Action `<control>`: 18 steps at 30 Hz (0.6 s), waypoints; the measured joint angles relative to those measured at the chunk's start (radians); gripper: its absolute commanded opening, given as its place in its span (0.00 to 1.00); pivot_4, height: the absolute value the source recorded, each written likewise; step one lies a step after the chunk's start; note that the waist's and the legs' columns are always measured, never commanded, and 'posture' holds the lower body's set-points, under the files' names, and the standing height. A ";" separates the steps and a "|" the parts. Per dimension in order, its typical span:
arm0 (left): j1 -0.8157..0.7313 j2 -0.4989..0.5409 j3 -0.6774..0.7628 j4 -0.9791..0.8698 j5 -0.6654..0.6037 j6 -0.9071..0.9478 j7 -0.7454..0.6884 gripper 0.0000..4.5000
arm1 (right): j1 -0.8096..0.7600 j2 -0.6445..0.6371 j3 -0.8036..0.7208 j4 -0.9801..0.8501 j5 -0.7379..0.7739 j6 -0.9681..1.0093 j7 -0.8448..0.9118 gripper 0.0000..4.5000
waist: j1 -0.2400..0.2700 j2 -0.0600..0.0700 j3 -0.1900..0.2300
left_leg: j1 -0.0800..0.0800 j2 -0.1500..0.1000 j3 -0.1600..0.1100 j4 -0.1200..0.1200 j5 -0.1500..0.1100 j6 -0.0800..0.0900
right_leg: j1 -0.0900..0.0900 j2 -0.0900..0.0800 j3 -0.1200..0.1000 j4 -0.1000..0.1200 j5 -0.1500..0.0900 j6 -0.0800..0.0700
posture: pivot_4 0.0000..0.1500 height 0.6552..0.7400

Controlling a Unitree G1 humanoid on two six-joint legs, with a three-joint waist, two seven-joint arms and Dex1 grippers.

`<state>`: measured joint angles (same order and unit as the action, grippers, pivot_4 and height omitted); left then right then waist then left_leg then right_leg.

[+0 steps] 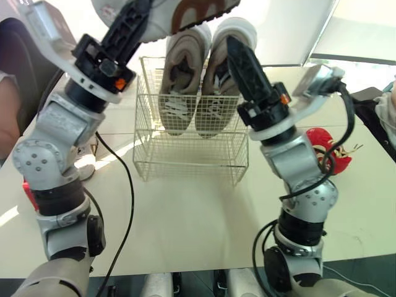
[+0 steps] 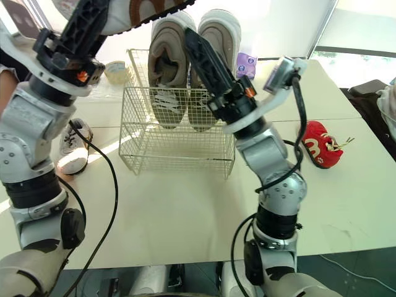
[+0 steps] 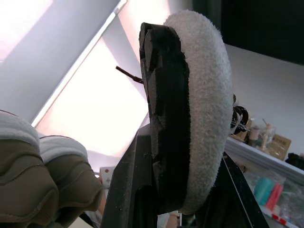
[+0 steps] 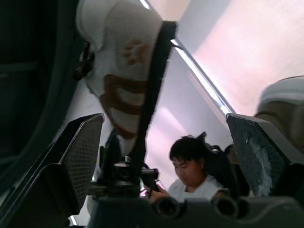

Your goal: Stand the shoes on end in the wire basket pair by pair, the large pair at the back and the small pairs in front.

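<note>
**Small-shoe placement in hand.** The left gripper [image 1: 130, 25] was clamped on a white shoe with a brown pattern on its side and a black sole [image 1: 170, 15], held high above the wire basket [image 1: 185, 161]. The large tan pair [image 1: 198, 80] stood on end at the back of the basket. The right gripper [image 1: 241, 62] hovered just beside that pair, fingers spread wide and empty. 1 small white shoe [image 2: 74, 151] and 2 red shoes [image 2: 318, 145] lay on the table [image 1: 185, 216] outside the basket. The next move probably called for closing the right gripper on the held shoe, high above the basket.
</note>
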<state>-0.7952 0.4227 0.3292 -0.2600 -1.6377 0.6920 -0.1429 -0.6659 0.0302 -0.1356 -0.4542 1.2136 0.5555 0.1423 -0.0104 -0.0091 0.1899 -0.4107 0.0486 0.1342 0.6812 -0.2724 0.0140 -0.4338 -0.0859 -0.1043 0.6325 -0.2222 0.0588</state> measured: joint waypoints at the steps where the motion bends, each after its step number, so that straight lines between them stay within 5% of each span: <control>1: 0.008 -0.007 -0.006 -0.006 0.016 -0.003 -0.004 0.11 | -0.021 0.006 0.006 0.012 -0.008 -0.011 0.000 0.99 | 0.000 0.000 0.000 | 0.000 0.000 0.000 0.000 0.000 0.001 | 0.000 -0.001 0.000 0.000 0.000 0.000 | 1.00 1.00; 10: 0.089 -0.074 -0.043 -0.069 0.057 -0.025 0.008 0.11 | -0.096 0.009 0.014 0.089 -0.068 -0.089 0.034 0.99 | -0.003 0.000 0.000 | 0.000 0.000 0.000 0.000 -0.001 0.002 | 0.000 0.000 0.000 -0.001 0.000 0.000 | 1.00 1.00; 14: 0.099 -0.074 -0.043 -0.077 0.057 -0.028 0.017 0.11 | -0.104 0.010 0.012 0.120 -0.098 -0.117 0.047 0.72 | -0.004 0.000 0.000 | 0.000 0.000 0.000 0.000 -0.001 0.002 | 0.000 0.000 0.000 -0.001 0.000 0.000 | 1.00 1.00; 18: 0.109 -0.071 -0.041 -0.085 0.055 -0.029 0.014 0.11 | -0.106 0.011 0.013 0.137 -0.104 -0.123 0.051 0.28 | -0.002 0.000 0.000 | 0.000 0.000 0.000 0.000 -0.001 0.002 | 0.000 0.000 0.000 -0.001 0.000 0.000 | 1.00 1.00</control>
<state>-0.6858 0.3514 0.2878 -0.3446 -1.5826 0.6628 -0.1286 -0.7717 0.0407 -0.1230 -0.3176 1.1100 0.4320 0.1935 -0.0129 -0.0095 0.1897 -0.4111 0.0489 0.1342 0.6816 -0.2734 0.0157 -0.4333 -0.0864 -0.1047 0.6312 -0.2222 0.0589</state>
